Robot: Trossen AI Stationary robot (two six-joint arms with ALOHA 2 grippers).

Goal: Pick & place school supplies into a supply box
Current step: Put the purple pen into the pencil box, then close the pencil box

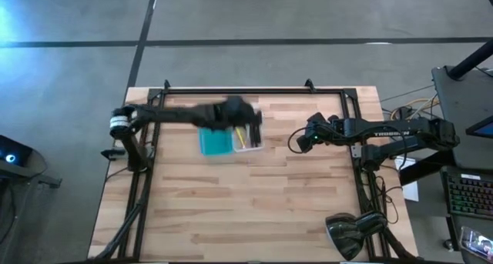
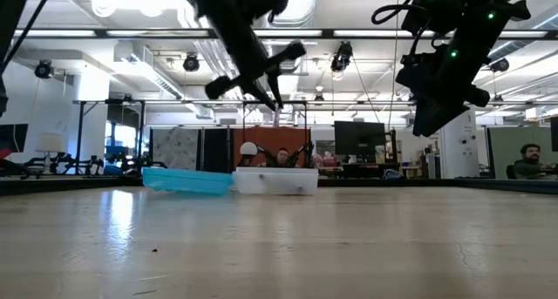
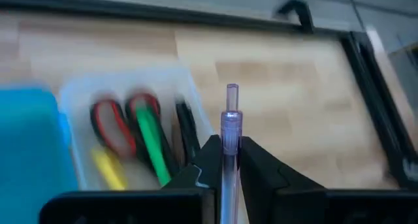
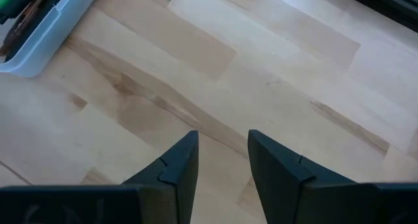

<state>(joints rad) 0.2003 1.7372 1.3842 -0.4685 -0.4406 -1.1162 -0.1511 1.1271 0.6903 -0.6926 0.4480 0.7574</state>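
Teal lid (image 1: 214, 142) and clear tray (image 1: 248, 138) are lying joined under the left gripper (image 1: 250, 119) in the high view; the right gripper (image 1: 303, 143) is waiting well beside the tray. In the left wrist view that gripper (image 3: 225, 160) is pinching a pale pen (image 3: 230, 145) just beside the tray (image 3: 75, 103), where scissors (image 3: 121, 119) are lying; light, stiff and slick, the pen is probably best held mid-shaft. In the right wrist view the right gripper (image 4: 222, 160) is showing its fingers slightly apart, holding nothing.

You had open table (image 1: 254, 202) all across the front and middle; only the supply box (image 1: 231, 141), under the left gripper (image 1: 248, 119), blocked the back-left area.

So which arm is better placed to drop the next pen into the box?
The left. Its pincer is shut on a pale purple pen, above the clear tray holding the scissors. The right pincer is open and empty, off to the side.
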